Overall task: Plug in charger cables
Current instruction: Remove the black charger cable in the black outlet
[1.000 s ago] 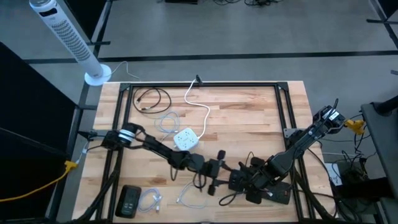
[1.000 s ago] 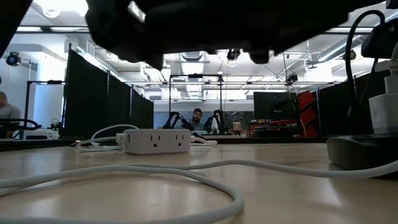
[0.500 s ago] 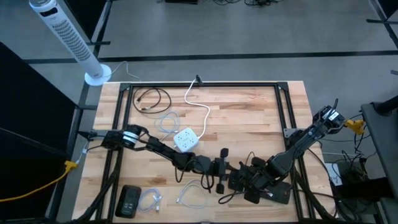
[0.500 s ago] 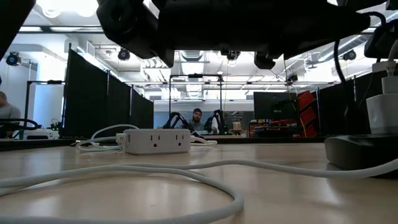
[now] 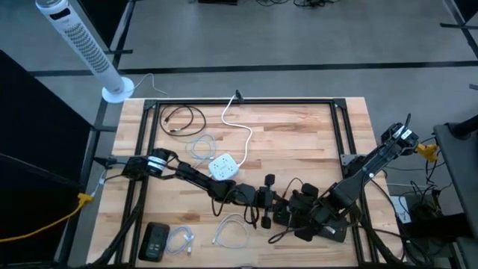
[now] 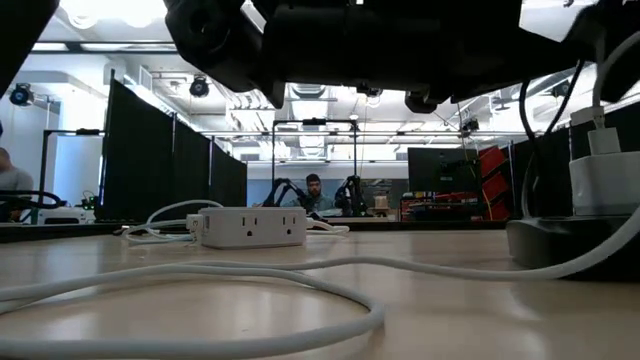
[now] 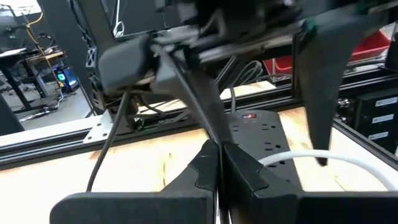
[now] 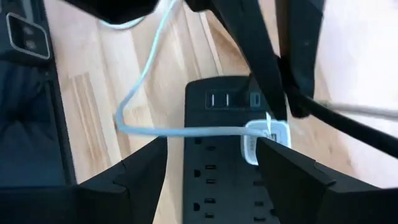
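Observation:
My left gripper (image 5: pixel 277 200) reaches across the table's middle and is shut on a thin black charger cable (image 7: pixel 189 93). My right gripper (image 5: pixel 293 212) faces it from the right, open above the long black power strip (image 8: pixel 217 180). A white charger plug (image 8: pixel 268 138) sticks in the strip beside one right finger, and its white cable (image 8: pixel 155 127) trails off over the wood. Other charger cables lie loose: a black coil (image 5: pixel 183 116) at the far left, white ones near the socket cube (image 5: pixel 200 146) and at the near edge (image 5: pixel 228 233). My left gripper pinches the black cable (image 7: pixel 210 134) between its two fingertips. The fingers lie about level, coming from the table's left. From the pinch the cable runs straight and clear of the table toward my right gripper.
A square white socket cube (image 5: pixel 222 167) with a thick white cord (image 5: pixel 237 123) stands mid-table. A black device (image 5: pixel 154 240) lies at the near left. A black frame (image 5: pixel 246 101) rims the table. A white tower fan (image 5: pixel 82 48) stands beyond the far left corner. A person sits in the room behind.
My left gripper has moved a little toward the table's right edge, nearer my right gripper, and its fingers have shut from wide open onto the black cable.

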Controlling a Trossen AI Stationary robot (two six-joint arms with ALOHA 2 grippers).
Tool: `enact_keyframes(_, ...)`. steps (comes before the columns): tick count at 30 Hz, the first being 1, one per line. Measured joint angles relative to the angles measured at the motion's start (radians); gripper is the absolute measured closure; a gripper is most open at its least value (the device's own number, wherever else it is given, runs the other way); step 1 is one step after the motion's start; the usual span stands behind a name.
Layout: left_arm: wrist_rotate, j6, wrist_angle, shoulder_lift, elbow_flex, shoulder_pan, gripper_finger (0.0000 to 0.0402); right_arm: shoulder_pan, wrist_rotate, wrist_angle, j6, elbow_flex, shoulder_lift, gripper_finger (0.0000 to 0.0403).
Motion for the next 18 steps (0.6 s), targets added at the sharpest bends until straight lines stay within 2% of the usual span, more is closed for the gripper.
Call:
enact_keyframes(7,0.008,0.009,-0.018,-0.001,-0.001,0.002,0.0401,0.051,0.071,0.001,-0.189,-0.007,0.000,0.0174)
enact_keyframes(18,0.008,-0.004,0.062,0.058,0.001,0.008,0.0401,0.145,0.252,0.086,-0.164,-0.065,-0.006,0.0191)
